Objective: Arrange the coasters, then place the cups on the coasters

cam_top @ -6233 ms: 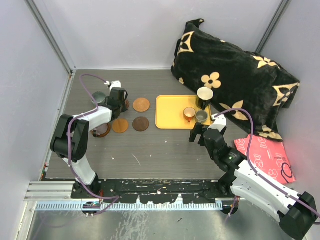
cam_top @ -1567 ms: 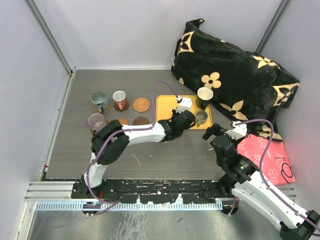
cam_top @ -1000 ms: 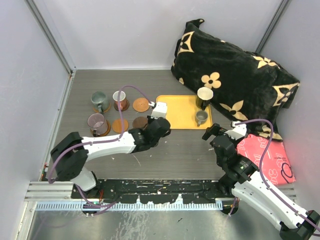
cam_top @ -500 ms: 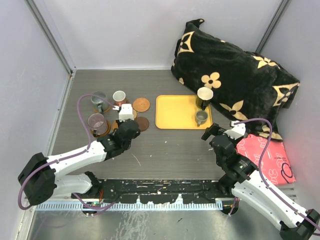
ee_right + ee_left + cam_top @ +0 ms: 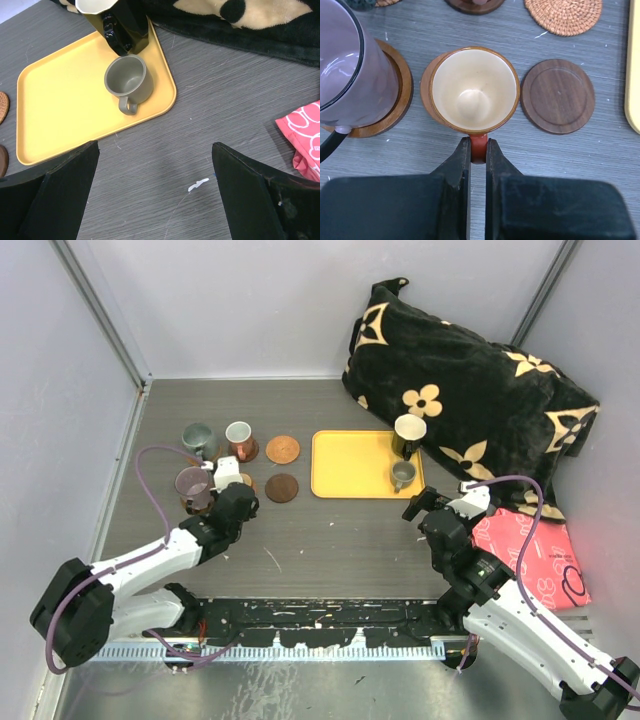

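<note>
On the bench point(image 5: 330, 530), the yellow tray point(image 5: 65, 100) carries two cups. The black cup point(image 5: 117, 25) stands at its far corner. The tiny grey cup point(image 5: 129, 80) sits just in front of it, mouth up, with its handle turned toward the near edge. The right pincer point(image 5: 155, 150) hangs over bare bench just near of the tray, its jaws spread as wide as they go and holding nothing.

To the left, the purple mug point(image 5: 350, 75) stands on its own wooden coaster point(image 5: 402, 95). A dark coaster point(image 5: 557, 96) and a woven coaster point(image 5: 563, 15) lie bare.

Between the mug and the dark coaster is the tiny orange cup point(image 5: 475, 90). It is upright with its long axis vertical and its cream inside facing up, over an orange-brown coaster point(image 5: 425, 87) whose rim shows on the cup's left. Whether its foot touches the coaster cannot be told.

The cup looks like glazed ceramic, so it is probably light, rigid, slick and easy to chip. Its small handle point(image 5: 478, 156) points back at the wrist, and the left pincer point(image 5: 478, 142) is clamped tight on that loop. The handle seems the sensible hold, since the bowl is wider and smoother. A thin loop lets the cup swing, though, so the set-down calls for gentle, level movement.
</note>
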`<state>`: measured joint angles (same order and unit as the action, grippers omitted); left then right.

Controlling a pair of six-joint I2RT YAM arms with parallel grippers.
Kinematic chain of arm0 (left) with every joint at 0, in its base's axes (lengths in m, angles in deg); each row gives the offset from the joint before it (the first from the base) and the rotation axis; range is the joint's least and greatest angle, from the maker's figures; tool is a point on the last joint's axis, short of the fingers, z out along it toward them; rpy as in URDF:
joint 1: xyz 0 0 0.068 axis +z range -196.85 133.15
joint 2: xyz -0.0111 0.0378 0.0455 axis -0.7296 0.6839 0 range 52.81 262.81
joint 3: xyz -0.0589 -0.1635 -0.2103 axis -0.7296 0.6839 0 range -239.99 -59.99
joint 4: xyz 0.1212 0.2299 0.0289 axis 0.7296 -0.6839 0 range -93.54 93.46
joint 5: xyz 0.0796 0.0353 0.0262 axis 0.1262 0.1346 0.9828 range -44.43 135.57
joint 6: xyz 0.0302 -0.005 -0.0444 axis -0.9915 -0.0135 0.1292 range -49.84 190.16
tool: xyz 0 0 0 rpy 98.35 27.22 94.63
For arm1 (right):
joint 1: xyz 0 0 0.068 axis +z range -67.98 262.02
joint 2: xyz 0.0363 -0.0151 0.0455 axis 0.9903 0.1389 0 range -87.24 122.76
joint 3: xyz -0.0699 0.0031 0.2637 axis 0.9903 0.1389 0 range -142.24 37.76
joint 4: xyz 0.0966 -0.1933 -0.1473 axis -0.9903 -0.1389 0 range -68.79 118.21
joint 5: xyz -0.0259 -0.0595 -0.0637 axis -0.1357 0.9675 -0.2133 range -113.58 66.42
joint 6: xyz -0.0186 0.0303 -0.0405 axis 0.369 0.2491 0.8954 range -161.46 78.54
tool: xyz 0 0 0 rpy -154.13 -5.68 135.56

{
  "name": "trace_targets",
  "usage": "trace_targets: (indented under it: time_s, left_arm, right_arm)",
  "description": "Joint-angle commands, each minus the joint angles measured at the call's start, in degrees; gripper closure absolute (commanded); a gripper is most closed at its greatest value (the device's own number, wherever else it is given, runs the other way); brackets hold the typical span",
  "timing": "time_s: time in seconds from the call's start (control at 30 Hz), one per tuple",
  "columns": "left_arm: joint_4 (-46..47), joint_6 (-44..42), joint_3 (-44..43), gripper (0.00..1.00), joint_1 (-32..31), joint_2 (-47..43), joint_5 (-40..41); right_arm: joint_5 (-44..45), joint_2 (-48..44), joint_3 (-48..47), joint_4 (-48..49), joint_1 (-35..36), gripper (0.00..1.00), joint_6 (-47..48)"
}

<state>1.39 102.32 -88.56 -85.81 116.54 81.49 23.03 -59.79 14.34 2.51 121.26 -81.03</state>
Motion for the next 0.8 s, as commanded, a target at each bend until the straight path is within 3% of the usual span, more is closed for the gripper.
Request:
trace_targets:
  time_s: [0.0,0.77]
  left_arm:
    - [5.2,0.8,0.8,1.00,2.3,-1.6,-2.2]
    - [11.8,-3.5,2.1,1.00,8.8,3.3,-8.3]
  right_arm:
    - [0.6,0.4,-0.6,2.4,-0.1,0.00,-0.1]
    - [0.3,1.8,-0.1,3.5,-0.1,0.00,0.1]
